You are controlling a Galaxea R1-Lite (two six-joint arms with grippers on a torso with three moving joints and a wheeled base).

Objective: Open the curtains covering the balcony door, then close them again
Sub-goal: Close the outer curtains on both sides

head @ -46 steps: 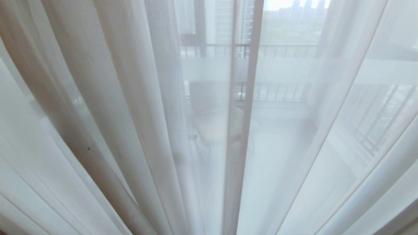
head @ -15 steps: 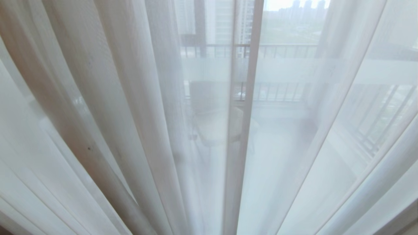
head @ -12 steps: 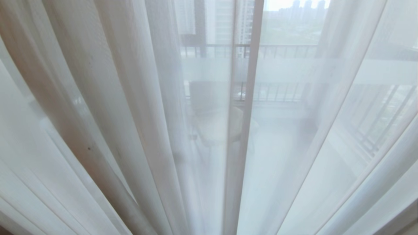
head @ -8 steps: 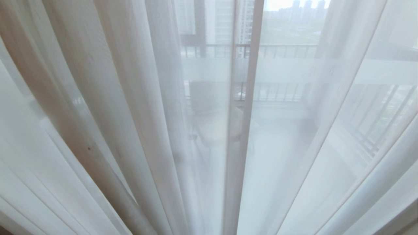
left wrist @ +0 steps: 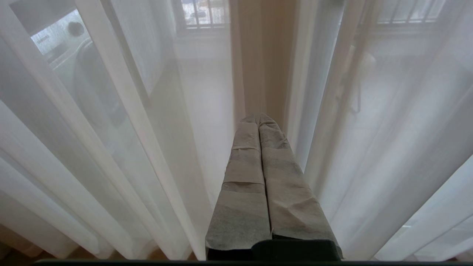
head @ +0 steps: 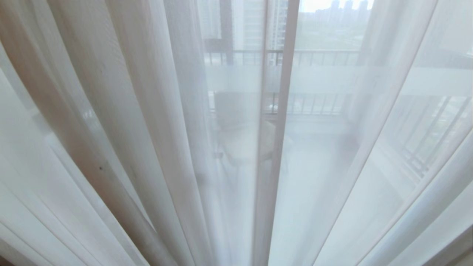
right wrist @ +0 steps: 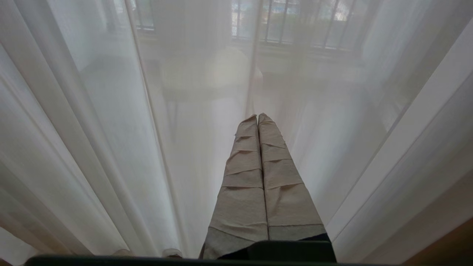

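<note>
Thin white sheer curtains (head: pixel 147 111) hang drawn across the whole head view in long folds, and two hemmed edges meet at the middle (head: pixel 279 122). Through them shows the balcony door (head: pixel 325 79) with its frosted white band; its brown frame (left wrist: pixel 264 55) appears in the left wrist view. Neither gripper is in the head view. My left gripper (left wrist: pixel 258 117) is shut, its tape-wrapped fingers pressed together with nothing between them, tips close to the sheers (left wrist: pixel 111 129). My right gripper (right wrist: pixel 257 116) is shut and empty too, pointing at the sheers (right wrist: pixel 92 129).
Behind the sheers are a balcony railing (head: pixel 321 55), a chair (head: pixel 240 125) and a washing machine (left wrist: pixel 74 48). A strip of wooden floor (right wrist: pixel 451 244) shows under the curtain hem at one corner.
</note>
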